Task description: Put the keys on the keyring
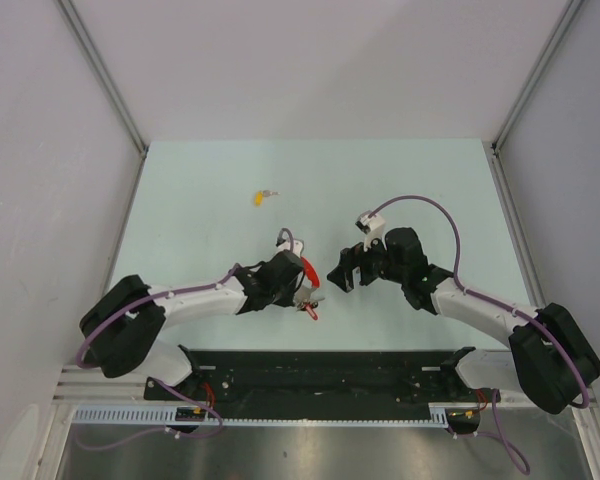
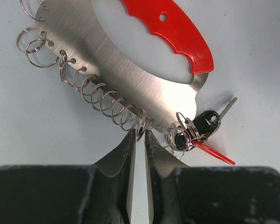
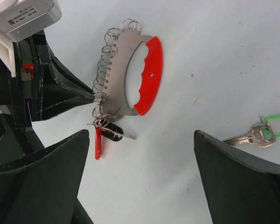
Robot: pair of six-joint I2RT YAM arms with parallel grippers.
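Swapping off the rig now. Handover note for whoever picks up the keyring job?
Left claw: shut on the ringed edge of the keyring, near the middle of the table.
Right claw: open, empty, facing the keyring.
Green key: loose on the table, beside the right claw's finger.
Yellow key: loose, farther out on the table.
Done: keyring gripped; only the keys with red and black tags hang on it.
Left: pick up each key and thread both onto the keyring.

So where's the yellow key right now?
Top view: the yellow key lies alone, far and left of centre, beyond the keyring held by the left fingers.
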